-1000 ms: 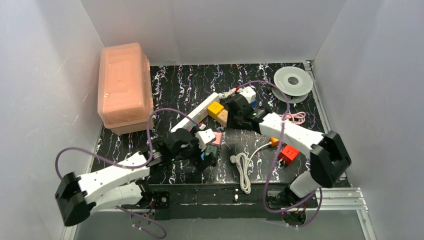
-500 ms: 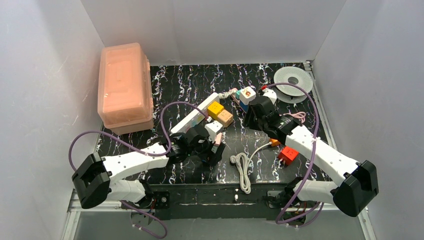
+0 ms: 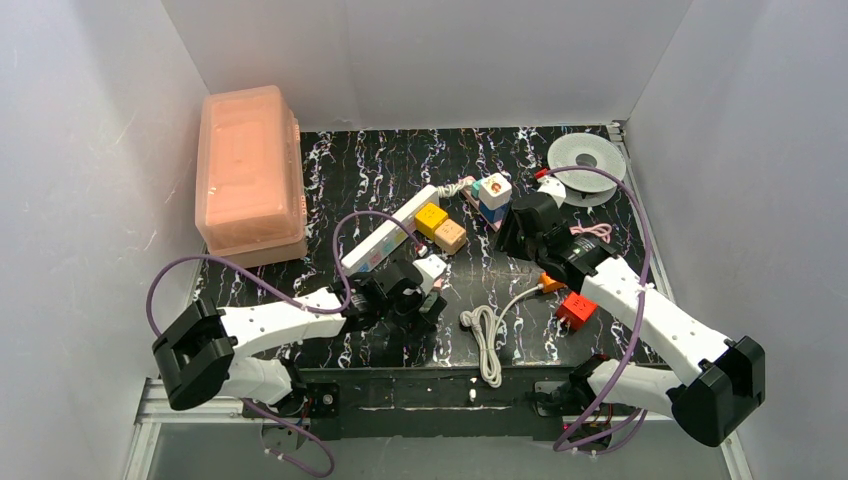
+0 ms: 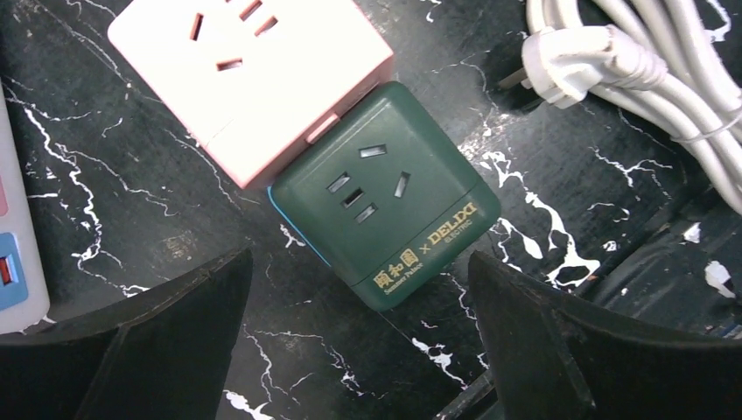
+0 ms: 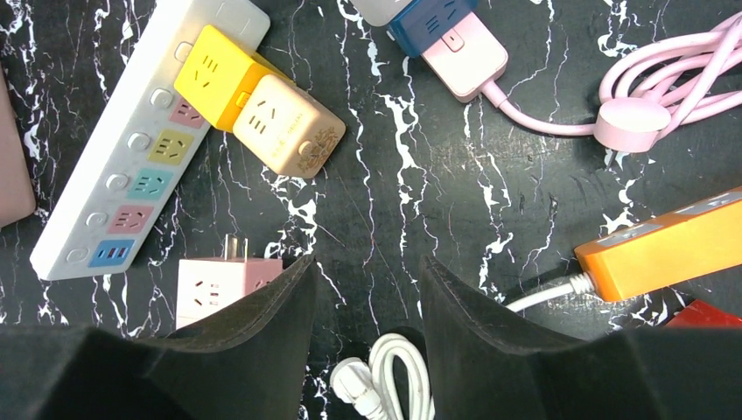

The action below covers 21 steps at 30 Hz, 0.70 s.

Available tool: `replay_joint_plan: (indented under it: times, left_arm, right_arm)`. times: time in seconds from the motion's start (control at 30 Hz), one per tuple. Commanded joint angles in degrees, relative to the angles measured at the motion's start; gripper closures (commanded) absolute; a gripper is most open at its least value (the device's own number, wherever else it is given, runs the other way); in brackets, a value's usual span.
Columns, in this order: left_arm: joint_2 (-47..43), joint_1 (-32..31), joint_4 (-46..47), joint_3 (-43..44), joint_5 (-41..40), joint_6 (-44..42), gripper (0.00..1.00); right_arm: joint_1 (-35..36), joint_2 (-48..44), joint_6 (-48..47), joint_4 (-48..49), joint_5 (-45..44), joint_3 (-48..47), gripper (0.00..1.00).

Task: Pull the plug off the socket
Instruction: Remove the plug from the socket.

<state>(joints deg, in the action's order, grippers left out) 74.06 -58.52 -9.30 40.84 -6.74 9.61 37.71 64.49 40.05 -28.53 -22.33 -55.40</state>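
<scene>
While the left arm slides right: the left gripper now hovers over a green cube, further along the table than a second ago; its fingers are spread wide with nothing gripped.
Right arm: it has drawn back from the power strip, which it was reaching over a second ago. The right gripper hangs above bare table, fingers parted and empty.
Meaning for the task: the plug, a yellow cube, looks still seated in the strip, so the pull appears not yet done, and neither gripper is near enough to take it.
Tub: far left, a rounded translucent peach plastic box with a lid.
Power strip, where: it lies diagonally mid-table, between the tub and the right gripper.
Power strip, make: long flat white plastic, with pastel outlet faces in a row and a round button beside each.
Plug, make: smooth and boxy, standing on the strip's far end with a tan cube touching its side.
Pink cube: matte, with rounded corners, touching the green cube.
Green cube, make: dark, glossy, gold lettering.
White cord: a coiled bundle of rubbery cable.
Orange block: short, smooth, hard-edged.
Spool: far right, a flat grey disc.
Table: black with white marble veining.
</scene>
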Motion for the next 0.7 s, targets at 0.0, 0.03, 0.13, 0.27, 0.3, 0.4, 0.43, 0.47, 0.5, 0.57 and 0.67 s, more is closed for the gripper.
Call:
replay_joint_plan:
  times: [0.0,0.03,0.13,0.27,0.3,0.4,0.43,0.47,0.5,0.57,0.67]
  left_arm:
    - [-0.2,0.9,-3.2,1.7,-3.7,1.0,0.09]
    - [-0.5,2.0,-4.2,2.0,-3.4,2.0,0.1]
    - [-2.2,4.9,-7.4,1.8,-2.0,3.0,0.12]
    - [-5.1,7.9,-9.4,0.7,-2.3,2.2,0.12]
    - [-5.4,8.9,-9.7,0.7,-2.3,2.0,0.12]
    - [-6.8,10.4,-9.2,1.4,-0.2,0.7,0.1]
    - [-7.5,10.4,-8.5,1.8,1.9,0.6,0.09]
    - [-8.3,9.9,-7.5,2.3,4.9,0.6,0.07]
    - [-8.7,8.9,-6.6,2.5,6.4,0.0,0.03]
    - [-8.5,6.9,-4.7,3.1,9.8,-2.3,0.02]
    - [-7.1,6.6,-1.2,2.6,14.0,-5.8,0.02]
  right_arm:
    - [-0.4,-1.2,-1.0,1.5,0.4,0.3,0.46]
    - [-0.4,-1.4,-1.1,1.6,0.5,0.5,0.46]
    - [-0.4,-1.7,-1.6,1.9,0.6,0.5,0.46]
    - [-0.4,-2.1,-1.8,2.0,0.7,0.5,0.47]
    - [-0.4,-2.1,-1.8,2.0,0.8,0.6,0.47]
    - [-0.4,-2.3,-1.6,2.4,1.4,1.4,0.47]
    - [-0.4,-2.3,-1.5,2.6,1.6,1.6,0.47]
    - [-0.4,-2.4,-1.4,2.6,1.6,1.7,0.47]
    - [-0.4,-2.4,-1.3,2.7,1.7,1.7,0.47]
    - [-0.4,-2.5,-1.4,2.8,1.7,1.4,0.47]
    - [-0.4,-2.5,-1.9,2.7,1.8,1.3,0.47]
